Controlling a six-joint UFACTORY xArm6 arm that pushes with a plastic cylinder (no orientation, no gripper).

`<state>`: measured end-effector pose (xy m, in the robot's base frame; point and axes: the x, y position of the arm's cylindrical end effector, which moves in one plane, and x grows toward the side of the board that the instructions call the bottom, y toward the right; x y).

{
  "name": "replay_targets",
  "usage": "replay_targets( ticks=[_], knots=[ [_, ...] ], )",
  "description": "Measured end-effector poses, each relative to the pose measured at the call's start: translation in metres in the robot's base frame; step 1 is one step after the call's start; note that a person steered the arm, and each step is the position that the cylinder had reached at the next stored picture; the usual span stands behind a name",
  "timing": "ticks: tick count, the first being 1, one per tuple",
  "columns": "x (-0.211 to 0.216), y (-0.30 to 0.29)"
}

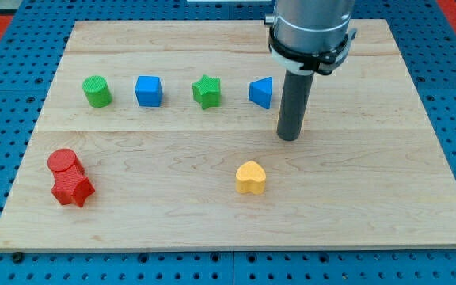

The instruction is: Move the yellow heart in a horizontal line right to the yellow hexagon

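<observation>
My tip (289, 138) rests on the tabletop (370, 198) just right of the blue triangle (262, 92) — up-right of the yellow heart (250, 177), apart; no fingers here — just a rod.

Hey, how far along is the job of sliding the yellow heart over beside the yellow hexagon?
Done: nothing visible yet. The yellow heart sits alone near the board's lower middle, untouched. In hand: my tip rests above and slightly to the view's right of the heart, beside the blue triangle, apart from both. Left: the whole push. No yellow hexagon shows in this view, so I cannot tell where the heart should end up.
</observation>
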<state>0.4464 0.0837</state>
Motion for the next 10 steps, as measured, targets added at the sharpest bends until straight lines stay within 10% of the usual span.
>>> replay_targets(
  ticks=[3, 5, 6, 10],
  knots=[
    [-0.04, 0.043],
    [0.155, -0.026],
    [0.123, -0.113],
    [0.065, 0.01]
  ],
)
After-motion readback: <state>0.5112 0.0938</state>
